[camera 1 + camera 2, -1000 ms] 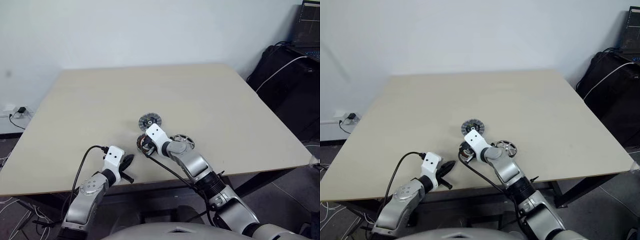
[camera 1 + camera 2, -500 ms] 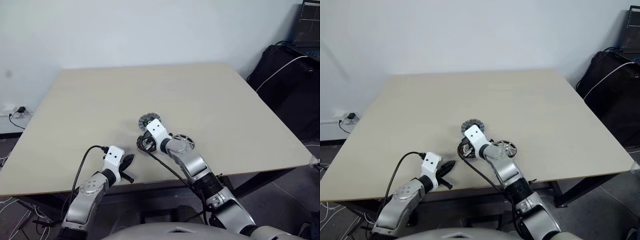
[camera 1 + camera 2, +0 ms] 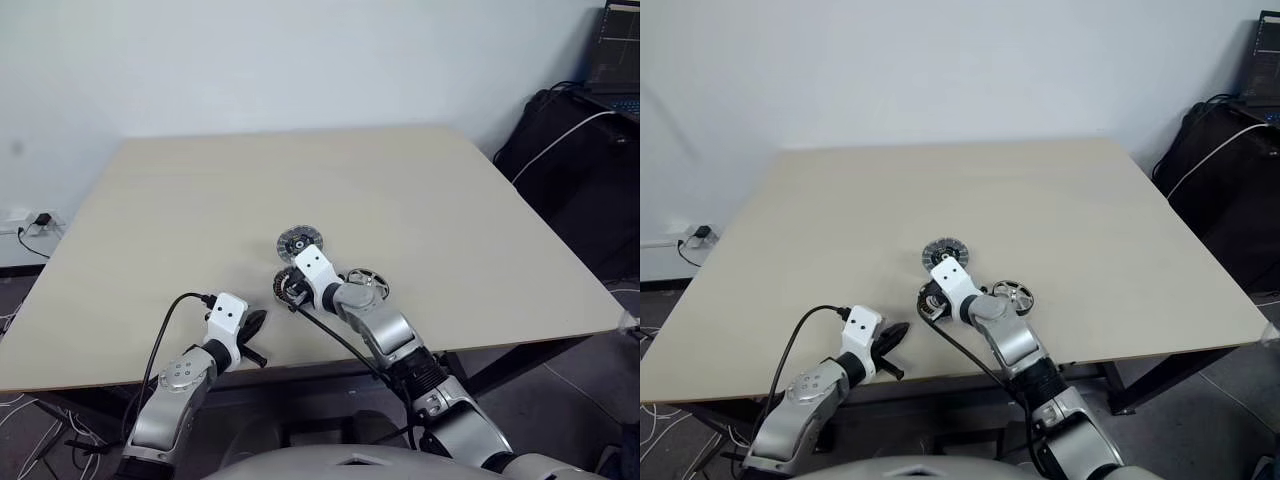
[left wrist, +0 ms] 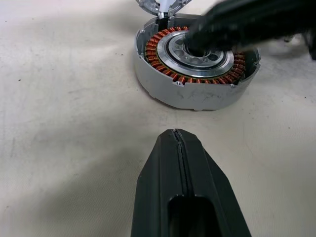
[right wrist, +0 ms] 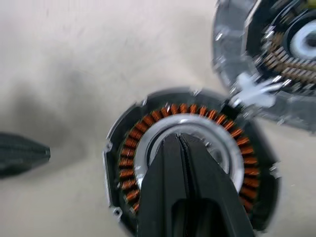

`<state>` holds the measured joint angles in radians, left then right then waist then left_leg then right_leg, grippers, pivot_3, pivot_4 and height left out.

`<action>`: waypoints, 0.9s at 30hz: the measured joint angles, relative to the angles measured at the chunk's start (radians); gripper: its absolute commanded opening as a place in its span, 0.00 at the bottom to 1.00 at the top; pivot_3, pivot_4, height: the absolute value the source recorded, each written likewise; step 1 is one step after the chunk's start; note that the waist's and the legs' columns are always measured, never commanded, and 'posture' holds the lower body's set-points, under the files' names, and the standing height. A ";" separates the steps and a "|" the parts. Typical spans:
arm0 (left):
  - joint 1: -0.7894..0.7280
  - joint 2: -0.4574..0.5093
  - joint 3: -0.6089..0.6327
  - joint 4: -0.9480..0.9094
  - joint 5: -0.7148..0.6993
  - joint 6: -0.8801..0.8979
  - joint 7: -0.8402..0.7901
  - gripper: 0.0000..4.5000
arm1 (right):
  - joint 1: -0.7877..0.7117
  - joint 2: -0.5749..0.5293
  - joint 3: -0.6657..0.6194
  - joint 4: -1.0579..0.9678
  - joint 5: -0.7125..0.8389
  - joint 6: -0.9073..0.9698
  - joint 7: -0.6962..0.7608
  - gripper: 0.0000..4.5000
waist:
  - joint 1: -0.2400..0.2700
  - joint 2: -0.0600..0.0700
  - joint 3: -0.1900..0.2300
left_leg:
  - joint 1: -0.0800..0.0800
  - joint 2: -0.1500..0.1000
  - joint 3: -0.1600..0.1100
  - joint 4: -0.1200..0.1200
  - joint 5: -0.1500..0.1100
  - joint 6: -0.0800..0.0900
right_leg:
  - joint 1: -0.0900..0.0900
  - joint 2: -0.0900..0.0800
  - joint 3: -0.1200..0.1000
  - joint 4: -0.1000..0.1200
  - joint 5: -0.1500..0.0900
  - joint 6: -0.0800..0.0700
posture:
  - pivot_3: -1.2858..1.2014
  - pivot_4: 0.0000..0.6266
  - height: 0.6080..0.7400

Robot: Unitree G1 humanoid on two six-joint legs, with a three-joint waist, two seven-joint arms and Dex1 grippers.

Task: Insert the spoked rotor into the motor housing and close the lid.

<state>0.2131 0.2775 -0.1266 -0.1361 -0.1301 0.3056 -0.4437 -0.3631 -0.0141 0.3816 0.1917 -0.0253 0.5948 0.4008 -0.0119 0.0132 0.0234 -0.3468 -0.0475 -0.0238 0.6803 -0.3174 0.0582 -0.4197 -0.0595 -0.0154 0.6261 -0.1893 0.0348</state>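
On the pale wooden tabletop (image 3: 180,220), the left tool (image 3: 254,322) rests near the front edge with its two black fingers pressed together, holding nothing, just as it did a second ago. To its right lies the motor housing (image 4: 195,64), a round dark shallow disc with copper-brown windings around a pale centre. The right tool (image 5: 180,143), fingers also pressed together and empty, hangs over that pale centre and has tilted slightly since a second ago; whether its tip touches the centre is hard to tell. The silvery-grey ribbed metal lid (image 3: 300,241) lies just behind the housing, and the small dark spoked rotor (image 3: 366,282) just to its right, so insertion has not begun.
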 measured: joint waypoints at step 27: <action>-0.002 0.001 0.001 -0.002 -0.007 0.013 0.006 0.00 | -0.022 0.006 -0.015 0.112 -0.004 -0.068 -0.029 0.01 | -0.001 0.000 0.000 | -0.004 0.000 0.001 0.000 0.001 0.000 | -0.006 0.000 0.001 0.001 0.000 -0.001 | 0.52 0.00 1.00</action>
<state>0.2114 0.2782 -0.1256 -0.1378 -0.1374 0.3185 -0.4379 -0.3851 -0.0086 0.3667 0.3038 -0.0293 0.5271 0.3719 -0.0125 0.0130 0.0231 -0.3512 -0.0475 -0.0232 0.6802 -0.3169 0.0577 -0.4253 -0.0594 -0.0147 0.6272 -0.1890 0.0340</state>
